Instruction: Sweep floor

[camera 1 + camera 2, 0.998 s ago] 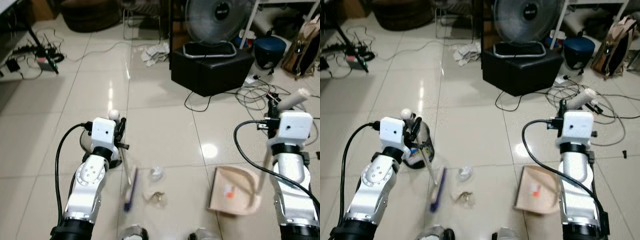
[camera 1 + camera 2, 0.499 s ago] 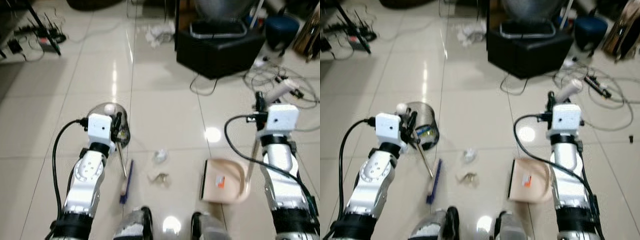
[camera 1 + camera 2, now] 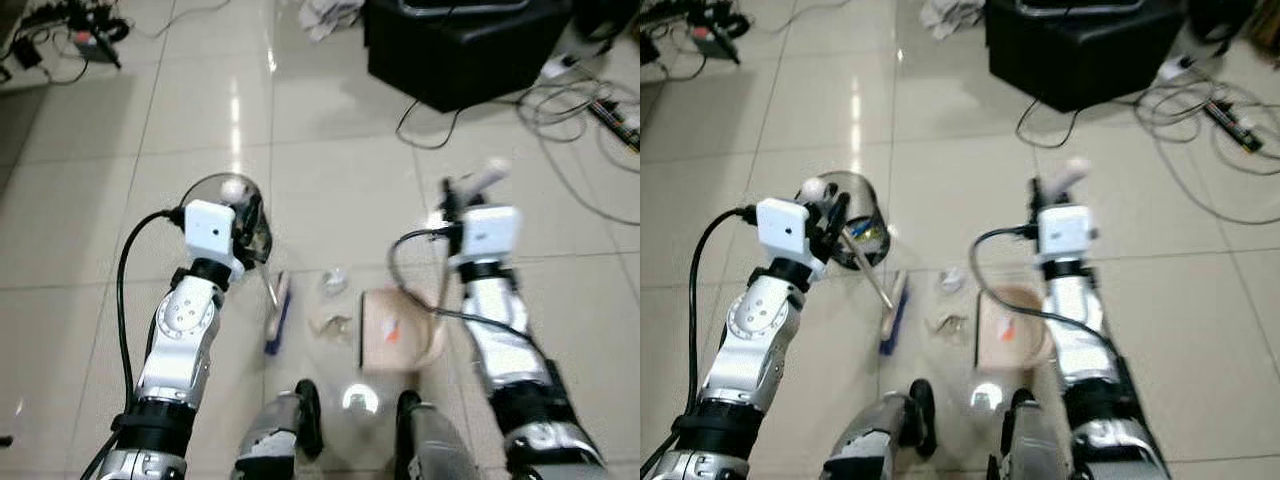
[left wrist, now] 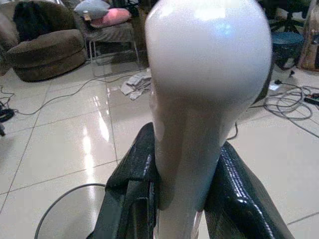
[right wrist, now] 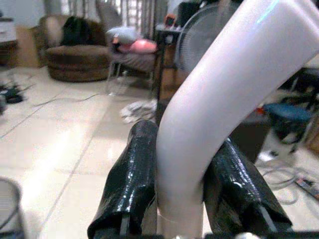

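Gripping both tools: your left gripper [image 4: 182, 199] clamps the broom handle [image 4: 199, 99], your right gripper [image 5: 182, 199] the dustpan handle [image 5: 224, 99].
Blur smears the dustpan [image 3: 395, 330] and floor scraps [image 3: 333, 325]; wristcam handles hide the floor.

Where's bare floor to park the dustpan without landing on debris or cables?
Bare tiles lie to the right of the right gripper, short of the cables. More free floor is left of the bin. It is crowded between the brush in the left gripper and the dustpan, where the scraps lie.
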`<state>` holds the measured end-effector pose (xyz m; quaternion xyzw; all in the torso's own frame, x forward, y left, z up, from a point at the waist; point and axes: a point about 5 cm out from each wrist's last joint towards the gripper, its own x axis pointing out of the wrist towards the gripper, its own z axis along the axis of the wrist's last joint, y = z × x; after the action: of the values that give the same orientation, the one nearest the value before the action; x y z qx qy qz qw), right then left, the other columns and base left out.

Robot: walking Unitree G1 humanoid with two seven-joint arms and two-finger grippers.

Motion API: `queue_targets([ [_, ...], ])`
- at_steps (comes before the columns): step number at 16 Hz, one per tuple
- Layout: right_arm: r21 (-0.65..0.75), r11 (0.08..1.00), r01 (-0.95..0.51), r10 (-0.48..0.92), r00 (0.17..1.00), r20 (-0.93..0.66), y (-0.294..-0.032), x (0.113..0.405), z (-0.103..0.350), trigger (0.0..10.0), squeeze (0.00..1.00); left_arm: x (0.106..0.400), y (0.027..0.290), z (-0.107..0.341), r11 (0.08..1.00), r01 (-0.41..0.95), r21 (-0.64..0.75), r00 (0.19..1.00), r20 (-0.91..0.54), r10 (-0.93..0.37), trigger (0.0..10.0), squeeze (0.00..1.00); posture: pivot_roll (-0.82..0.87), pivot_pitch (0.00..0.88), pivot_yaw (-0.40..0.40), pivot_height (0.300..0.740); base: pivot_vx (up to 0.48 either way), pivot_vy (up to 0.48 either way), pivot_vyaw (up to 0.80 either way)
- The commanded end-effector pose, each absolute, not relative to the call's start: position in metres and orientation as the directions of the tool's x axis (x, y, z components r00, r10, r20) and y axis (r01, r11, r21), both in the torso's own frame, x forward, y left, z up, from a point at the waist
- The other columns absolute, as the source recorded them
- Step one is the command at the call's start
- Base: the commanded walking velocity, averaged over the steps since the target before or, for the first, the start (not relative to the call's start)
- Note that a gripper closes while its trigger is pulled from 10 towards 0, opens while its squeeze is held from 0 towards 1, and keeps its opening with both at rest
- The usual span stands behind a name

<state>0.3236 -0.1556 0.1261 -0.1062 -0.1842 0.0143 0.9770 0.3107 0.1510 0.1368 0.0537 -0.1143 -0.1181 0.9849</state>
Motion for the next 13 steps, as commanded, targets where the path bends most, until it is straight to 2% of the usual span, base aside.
queue_targets([
  [1,-0.222,0.975,0.006,0.080,0.923,0.376,-0.150,0.323,0.124,10.0,0.00,0.307,0.151,0.126,0.963,0.238,0.126,0.954,0.157,-0.256,10.0,0.00,0.18,0.374,0.145,0.740,0.000,0.000,0.00],
  [2,-0.235,0.972,-0.008,0.097,0.925,0.366,-0.139,0.325,0.119,10.0,0.00,0.306,0.141,0.127,0.955,0.278,0.101,0.944,0.153,-0.291,10.0,0.00,0.19,0.379,0.149,0.740,0.000,0.000,0.00],
  [4,-0.242,0.970,0.001,0.090,0.927,0.365,-0.137,0.327,0.118,10.0,0.00,0.304,0.129,0.132,0.947,0.320,0.000,0.935,0.163,-0.316,10.0,0.00,0.20,0.380,0.151,0.740,0.000,0.000,0.00],
  [6,-0.248,0.968,0.031,0.066,0.926,0.373,-0.140,0.329,0.119,10.0,0.00,0.298,0.114,0.138,0.901,0.428,-0.065,0.895,0.172,-0.412,10.0,0.00,0.20,0.369,0.151,0.740,0.000,0.000,0.00],
  [9,-0.245,0.968,0.063,0.035,0.925,0.379,-0.145,0.331,0.118,10.0,0.00,0.292,0.106,0.143,0.847,0.522,-0.098,0.848,0.167,-0.503,10.0,0.00,0.19,0.353,0.154,0.740,0.000,0.000,0.00],
  [11,-0.239,0.968,0.080,0.018,0.924,0.383,-0.149,0.332,0.119,10.0,0.00,0.295,0.104,0.158,0.822,0.548,-0.158,0.832,0.202,-0.516,10.0,0.00,0.18,0.336,0.151,0.740,0.000,0.000,0.00],
  [13,-0.233,0.969,0.087,0.012,0.920,0.392,-0.151,0.332,0.119,10.0,0.00,0.296,0.104,0.166,0.800,0.581,-0.147,0.808,0.225,-0.545,10.0,0.00,0.17,0.315,0.149,0.740,0.000,0.000,0.00],
])
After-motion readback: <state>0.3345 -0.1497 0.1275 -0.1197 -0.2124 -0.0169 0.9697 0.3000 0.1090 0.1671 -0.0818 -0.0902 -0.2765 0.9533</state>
